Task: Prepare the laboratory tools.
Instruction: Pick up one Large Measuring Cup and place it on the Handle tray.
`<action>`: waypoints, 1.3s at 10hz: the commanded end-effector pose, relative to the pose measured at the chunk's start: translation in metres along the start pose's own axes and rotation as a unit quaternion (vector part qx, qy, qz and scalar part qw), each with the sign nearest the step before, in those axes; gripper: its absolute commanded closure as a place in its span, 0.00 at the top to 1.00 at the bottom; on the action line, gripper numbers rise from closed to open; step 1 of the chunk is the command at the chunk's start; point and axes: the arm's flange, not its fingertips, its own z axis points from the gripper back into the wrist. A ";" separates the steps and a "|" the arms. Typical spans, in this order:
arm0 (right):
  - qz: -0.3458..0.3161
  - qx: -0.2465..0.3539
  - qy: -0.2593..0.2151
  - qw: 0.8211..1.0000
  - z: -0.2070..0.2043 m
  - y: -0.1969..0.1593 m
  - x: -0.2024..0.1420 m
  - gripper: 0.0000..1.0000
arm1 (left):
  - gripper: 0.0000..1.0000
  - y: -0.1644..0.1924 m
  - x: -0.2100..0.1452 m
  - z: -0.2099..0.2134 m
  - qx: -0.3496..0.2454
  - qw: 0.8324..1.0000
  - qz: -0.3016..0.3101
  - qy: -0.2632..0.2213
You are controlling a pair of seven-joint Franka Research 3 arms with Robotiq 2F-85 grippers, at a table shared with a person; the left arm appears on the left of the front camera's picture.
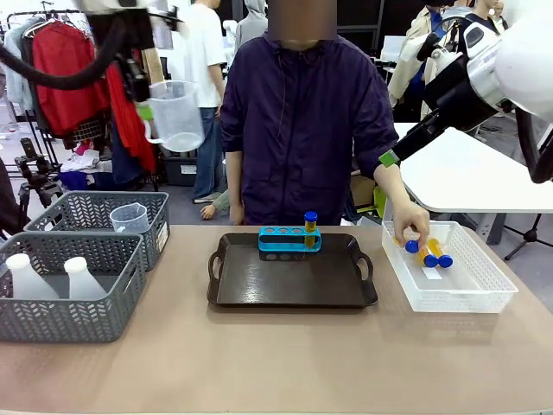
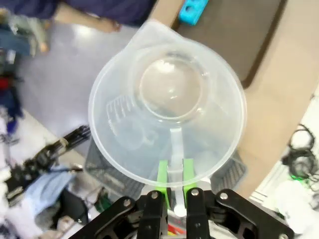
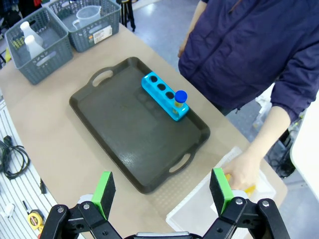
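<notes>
My left claw point(image 1: 143, 111) is clamped narrow on the handle of the clear measuring beaker point(image 1: 179, 117), which hangs high in the air above the two grey lattice baskets point(image 1: 65, 322) at the left of the desk point(image 1: 276, 363). Two conical flasks point(image 1: 26, 278) stand in the nearer basket, and a second beaker point(image 1: 130, 218) stands in the farther one. Hazard one: the hold is on the thin handle alone, so a quick swing could twist the beaker or let it slip. Hazard two: on the dark tray point(image 1: 289, 298) at centre, a blue rack point(image 1: 289, 239) carries one amber tube point(image 1: 310, 226). A low approach could knock it over. Hazard three: the person's hand point(image 1: 410, 223) is inside the white basket point(image 1: 488, 290) among the loose tubes point(image 1: 434, 253). My right claw point(image 3: 162, 189) is spread wide and empty above it, so descending now risks contact. The beaker's long axis runs near vertical with a slight lean. Its mouth is up as far as I can judge, and its spout points away from the handle and claw.
</notes>
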 end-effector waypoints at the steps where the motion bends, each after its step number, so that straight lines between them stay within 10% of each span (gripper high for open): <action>1: 0.001 0.005 -0.003 1.000 0.000 -0.001 0.000 1.00 | 0.00 -0.004 0.036 -0.006 0.002 0.996 -0.092 0.004; 8: 0.001 0.005 -0.003 1.000 0.000 -0.001 0.000 1.00 | 0.00 -0.081 0.156 -0.086 -0.015 0.973 -0.232 0.008; 13: 0.001 0.005 -0.003 1.000 0.000 -0.001 0.000 1.00 | 0.00 -0.098 0.156 -0.102 -0.026 0.974 -0.223 0.005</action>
